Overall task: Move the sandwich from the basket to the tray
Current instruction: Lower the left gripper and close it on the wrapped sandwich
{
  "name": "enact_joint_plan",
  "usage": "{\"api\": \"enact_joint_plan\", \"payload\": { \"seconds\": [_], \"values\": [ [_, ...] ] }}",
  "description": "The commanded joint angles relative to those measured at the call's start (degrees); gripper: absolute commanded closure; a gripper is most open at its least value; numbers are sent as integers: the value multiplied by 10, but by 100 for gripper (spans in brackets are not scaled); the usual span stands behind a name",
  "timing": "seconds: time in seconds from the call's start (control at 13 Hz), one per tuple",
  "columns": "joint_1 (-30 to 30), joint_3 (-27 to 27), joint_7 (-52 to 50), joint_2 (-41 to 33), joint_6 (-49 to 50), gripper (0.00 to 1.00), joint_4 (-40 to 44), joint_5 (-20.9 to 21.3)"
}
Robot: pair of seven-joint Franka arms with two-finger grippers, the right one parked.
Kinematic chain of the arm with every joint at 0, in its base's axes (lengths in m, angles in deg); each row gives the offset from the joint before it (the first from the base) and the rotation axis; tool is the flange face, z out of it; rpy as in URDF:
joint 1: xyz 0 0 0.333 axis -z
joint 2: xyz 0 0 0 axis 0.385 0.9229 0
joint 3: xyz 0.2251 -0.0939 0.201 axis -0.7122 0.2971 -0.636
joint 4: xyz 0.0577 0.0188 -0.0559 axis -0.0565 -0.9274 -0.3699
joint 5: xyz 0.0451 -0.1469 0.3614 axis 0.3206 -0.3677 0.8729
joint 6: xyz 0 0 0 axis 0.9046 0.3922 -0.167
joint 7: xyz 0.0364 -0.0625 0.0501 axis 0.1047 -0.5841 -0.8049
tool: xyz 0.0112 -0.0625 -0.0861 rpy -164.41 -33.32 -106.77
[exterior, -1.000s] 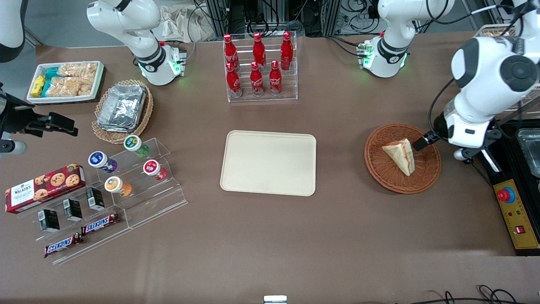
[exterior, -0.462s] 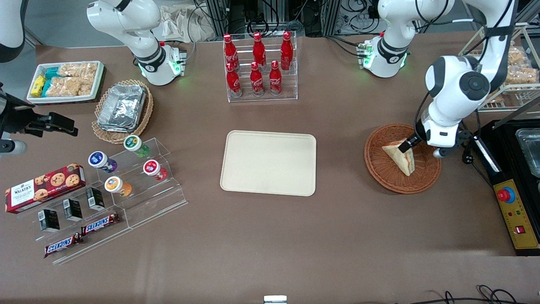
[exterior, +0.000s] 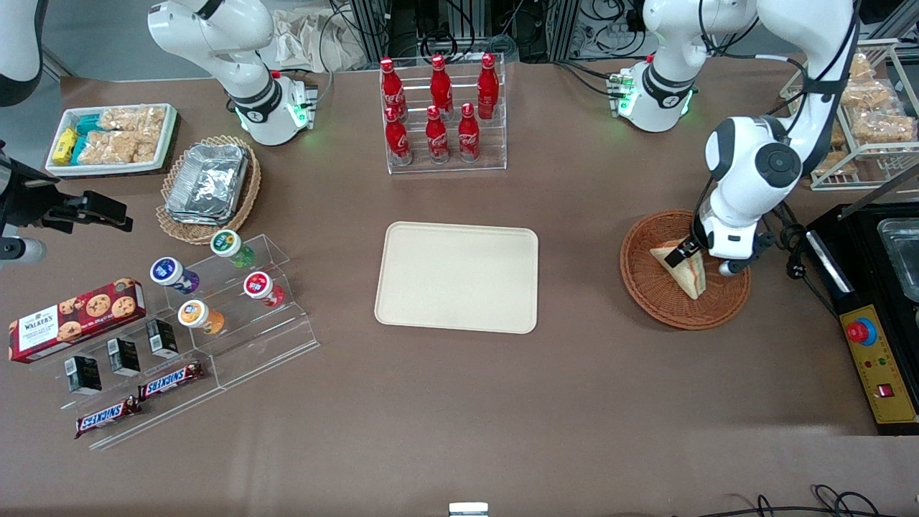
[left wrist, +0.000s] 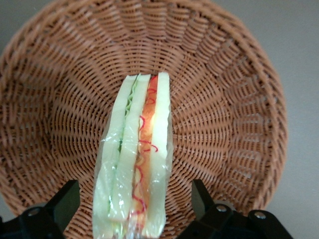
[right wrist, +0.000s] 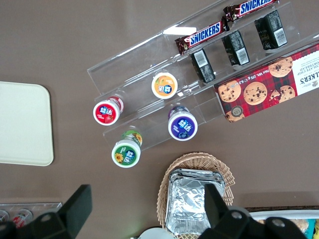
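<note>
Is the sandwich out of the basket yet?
No. The sandwich lies in the basket, with the open hand straddling it.

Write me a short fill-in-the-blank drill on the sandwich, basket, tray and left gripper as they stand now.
1. The sandwich lies in the ____.
2. The gripper hangs over the basket with its fingers ____, one on each side of the sandwich.
3. The tray holds ____.
4. The sandwich is wrapped in clear ____.

Missing words: basket; open; nothing; plastic
</note>
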Motion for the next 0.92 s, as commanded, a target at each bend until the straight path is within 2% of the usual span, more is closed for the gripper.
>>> {"api": "enact_joint_plan", "payload": {
  "seconds": [0.0,0.08,0.46,0.69,0.85],
  "values": [
    [-1,2,-14,23,-43,46,-11,5],
    [-2,2,-12,21,-43,99,-10,5],
    [-2,0,-13,-2,-10,100,5,7],
    [-4,-1,21,-37,122,100,75,14],
    [-4,-1,57,-49,258,100,171,15]
  ]
}}
